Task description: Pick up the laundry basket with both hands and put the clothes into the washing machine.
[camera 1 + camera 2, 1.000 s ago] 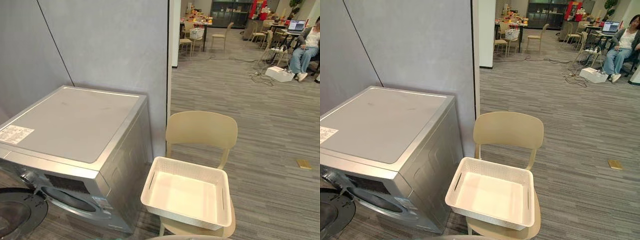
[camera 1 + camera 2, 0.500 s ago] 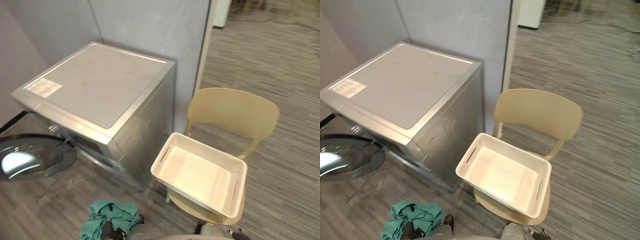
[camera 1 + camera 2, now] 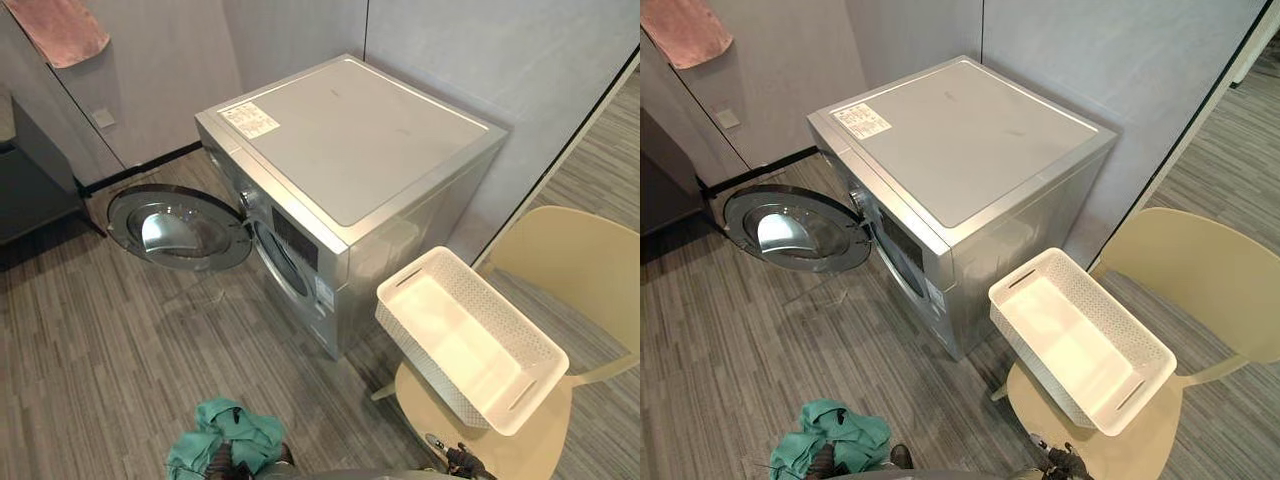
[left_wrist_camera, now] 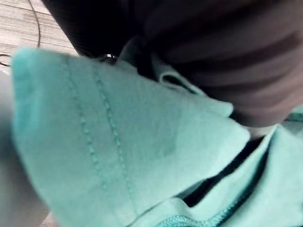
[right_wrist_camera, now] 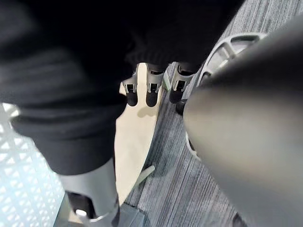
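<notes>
Grey plank floor (image 3: 110,340) runs open in front of the washing machine (image 3: 350,140). Its round door (image 3: 175,225) is swung wide, low over the floor. Laundry basket (image 3: 425,365) is empty and sits on the beige chair (image 3: 585,260). One corner juts past the seat edge, just beside the machine's side panel. Teal clothes (image 3: 240,435) are bunched over the left hand (image 4: 222,56); cannot tell how its fingers sit under the cloth. Right hand (image 5: 147,90) hangs by the chair seat, fingers relaxed in a row, holding nothing. Pink towel (image 3: 60,30) hangs on the wall.
</notes>
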{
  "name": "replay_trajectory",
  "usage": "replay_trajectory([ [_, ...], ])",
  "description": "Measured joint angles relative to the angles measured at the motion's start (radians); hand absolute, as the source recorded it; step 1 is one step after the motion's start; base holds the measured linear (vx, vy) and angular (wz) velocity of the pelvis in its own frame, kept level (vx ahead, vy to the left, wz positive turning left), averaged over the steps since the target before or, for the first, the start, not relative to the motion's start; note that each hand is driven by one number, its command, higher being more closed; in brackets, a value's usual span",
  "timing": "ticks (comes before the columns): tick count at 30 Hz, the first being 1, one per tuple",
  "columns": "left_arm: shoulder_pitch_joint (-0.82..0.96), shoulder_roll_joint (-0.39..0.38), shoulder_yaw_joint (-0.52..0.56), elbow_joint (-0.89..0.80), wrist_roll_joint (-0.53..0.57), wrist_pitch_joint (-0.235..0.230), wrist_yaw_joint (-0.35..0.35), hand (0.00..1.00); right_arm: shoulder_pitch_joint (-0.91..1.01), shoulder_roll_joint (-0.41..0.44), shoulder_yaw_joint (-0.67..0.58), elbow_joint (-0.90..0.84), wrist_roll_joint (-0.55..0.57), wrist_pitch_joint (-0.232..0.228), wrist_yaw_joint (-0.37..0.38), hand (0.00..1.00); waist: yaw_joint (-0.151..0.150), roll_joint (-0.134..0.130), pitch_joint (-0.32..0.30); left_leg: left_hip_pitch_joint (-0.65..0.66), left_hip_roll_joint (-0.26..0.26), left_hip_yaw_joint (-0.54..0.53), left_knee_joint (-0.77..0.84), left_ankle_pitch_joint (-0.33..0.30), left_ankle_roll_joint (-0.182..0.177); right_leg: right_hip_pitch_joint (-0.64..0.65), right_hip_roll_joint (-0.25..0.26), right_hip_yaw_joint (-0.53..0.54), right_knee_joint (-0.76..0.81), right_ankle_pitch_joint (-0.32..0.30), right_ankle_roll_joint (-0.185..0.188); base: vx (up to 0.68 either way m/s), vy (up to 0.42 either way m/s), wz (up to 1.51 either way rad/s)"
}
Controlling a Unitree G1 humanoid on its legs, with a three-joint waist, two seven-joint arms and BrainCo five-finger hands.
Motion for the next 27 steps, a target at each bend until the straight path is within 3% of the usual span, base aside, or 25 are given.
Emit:
replay_trajectory([
  [4, 0.0, 0.008, -0.03, 0.007, 0.009, -0.001, -0.012, 1.0, -0.015, -0.02, 0.013, -0.002, 0.0, 0.013, -0.001, 0.0, 0.0, -0.001, 0.001, -0.018, -0.058, -0.052, 0.0, -0.027, 0.053, -0.001, -0.08, -0.015, 0.077, 0.003, 0.002, -0.04, 0.097, 0.39],
  [5, 0.0, 0.009, -0.032, 0.014, 0.019, -0.002, -0.012, 1.0, -0.008, -0.022, 0.006, -0.003, 0.0, 0.013, -0.002, 0.0, -0.002, -0.001, 0.002, -0.02, -0.085, -0.09, -0.001, -0.043, 0.067, -0.003, -0.125, 0.007, 0.148, 0.001, -0.023, 0.03, 0.159, 1.03],
  [6, 0.003, 0.01, -0.038, 0.018, 0.029, 0.0, -0.011, 1.0, 0.009, -0.025, 0.006, -0.029, 0.01, 0.008, -0.004, 0.0, -0.006, 0.001, 0.005, -0.019, -0.092, -0.123, 0.019, -0.055, 0.083, -0.035, -0.141, 0.12, 0.239, 0.005, -0.16, 0.06, 0.178, 0.94],
  [7, 0.006, 0.011, -0.041, 0.016, 0.038, 0.0, -0.011, 1.0, 0.018, -0.026, 0.006, -0.042, 0.021, 0.005, -0.003, 0.0, -0.007, 0.011, 0.003, -0.013, -0.086, -0.137, 0.031, -0.062, 0.092, -0.068, -0.133, 0.217, 0.283, 0.024, -0.191, 0.11, 0.16, 0.74],
  [8, 0.012, 0.02, -0.038, 0.015, 0.068, 0.0, -0.009, 1.0, 0.014, -0.016, 0.001, -0.059, 0.034, 0.003, 0.0, 0.0, -0.002, 0.026, 0.01, -0.017, -0.059, -0.164, 0.059, -0.082, 0.106, -0.121, -0.064, 0.423, 0.363, -0.008, -0.17, 0.1, 0.068, 0.41],
  [9, 0.014, 0.033, -0.033, 0.014, 0.072, 0.0, -0.009, 1.0, 0.007, 0.0, -0.001, -0.062, 0.038, 0.004, 0.002, 0.0, -0.001, 0.017, 0.012, -0.023, -0.048, -0.171, 0.073, -0.09, 0.111, -0.148, -0.02, 0.494, 0.403, -0.053, -0.139, 0.1, -0.015, 0.43],
  [10, 0.016, 0.053, -0.013, 0.014, 0.095, 0.002, -0.007, 1.0, 0.003, 0.036, -0.003, -0.071, 0.043, 0.001, 0.013, 0.0, -0.004, -0.01, 0.018, -0.024, -0.03, -0.194, 0.083, -0.097, 0.107, -0.208, 0.082, 0.572, 0.481, -0.152, -0.119, 0.06, -0.092, 0.36],
  [13, -0.016, 0.034, 0.026, 0.014, 0.112, 0.009, -0.009, 1.0, 0.006, 0.051, -0.03, -0.068, 0.059, -0.001, 0.019, 0.0, -0.005, -0.042, 0.026, -0.006, -0.025, -0.218, 0.072, -0.105, 0.095, -0.295, 0.2, 0.534, 0.486, -0.25, -0.094, 0.07, -0.104, 0.35],
  [16, -0.065, 0.013, 0.038, 0.005, 0.143, 0.007, -0.012, 1.0, 0.025, 0.068, -0.085, -0.055, 0.062, 0.012, 0.019, 0.0, -0.017, -0.06, 0.026, -0.009, -0.048, -0.254, 0.066, -0.111, 0.085, -0.298, 0.231, 0.561, 0.313, -0.267, -0.067, 0.11, -0.186, 0.66],
  [17, -0.084, 0.0, 0.066, -0.002, 0.145, 0.007, -0.011, 1.0, 0.032, 0.08, -0.125, -0.049, 0.066, 0.014, 0.019, 0.0, -0.032, -0.073, 0.016, 0.0, -0.062, -0.276, 0.082, -0.106, 0.059, -0.289, 0.233, 0.557, 0.3, -0.25, -0.115, 0.28, -0.249, 0.78],
  [19, -0.09, -0.052, 0.105, -0.024, 0.144, 0.005, -0.013, 1.0, 0.041, 0.074, -0.158, -0.05, 0.068, 0.013, 0.019, 0.0, -0.035, -0.041, 0.014, -0.027, -0.01, -0.279, 0.179, -0.159, 0.01, -0.26, 0.26, 0.523, 0.293, -0.275, -0.141, 0.26, -0.192, 0.41],
  [21, -0.082, -0.079, 0.123, -0.038, 0.138, 0.007, -0.024, 1.0, 0.044, 0.058, -0.162, -0.054, 0.077, 0.017, 0.018, 0.0, -0.042, 0.002, -0.005, -0.104, 0.068, -0.28, 0.449, -0.269, -0.038, -0.165, 0.328, 0.474, 0.222, -0.266, -0.163, 0.35, -0.21, 0.19],
  [22, -0.081, -0.081, 0.12, -0.039, 0.13, 0.008, -0.031, 1.0, 0.047, 0.057, -0.158, -0.054, 0.076, 0.017, 0.018, 0.0, -0.043, 0.005, -0.007, -0.135, 0.086, -0.282, 0.541, -0.284, -0.048, -0.14, 0.342, 0.465, 0.205, -0.266, -0.164, 0.32, -0.148, 0.29],
  [23, -0.085, -0.08, 0.117, -0.049, 0.122, 0.01, -0.047, 1.0, 0.048, 0.061, -0.156, -0.06, 0.074, 0.016, 0.017, 0.0, -0.043, 0.011, -0.01, -0.231, 0.113, -0.307, 0.782, -0.279, -0.061, -0.101, 0.368, 0.452, 0.172, -0.264, -0.168, 0.27, -0.101, 0.09],
  [24, -0.09, -0.081, 0.12, -0.062, 0.11, 0.011, -0.053, 1.0, 0.047, 0.055, -0.139, -0.061, 0.075, 0.017, 0.016, 0.0, -0.033, 0.022, -0.017, -0.304, 0.115, -0.329, 0.985, -0.254, -0.104, -0.077, 0.383, 0.457, 0.157, -0.263, -0.17, 0.26, -0.072, -0.09],
  [26, -0.088, -0.085, 0.13, -0.075, 0.1, 0.01, -0.051, 1.0, 0.05, 0.046, -0.106, -0.066, 0.075, 0.022, 0.009, 0.0, -0.009, 0.027, -0.014, -0.36, 0.11, -0.307, 1.164, -0.253, -0.094, -0.044, 0.39, 0.491, 0.141, -0.266, -0.186, 0.25, 0.032, -0.49],
  [27, -0.088, -0.085, 0.13, -0.078, 0.1, 0.007, -0.049, 1.0, 0.049, 0.042, -0.089, -0.069, 0.076, 0.023, -0.003, 0.0, 0.001, 0.022, -0.005, -0.383, 0.115, -0.277, 1.205, -0.279, -0.049, -0.022, 0.384, 0.517, 0.127, -0.268, -0.19, 0.24, 0.088, -0.53],
])
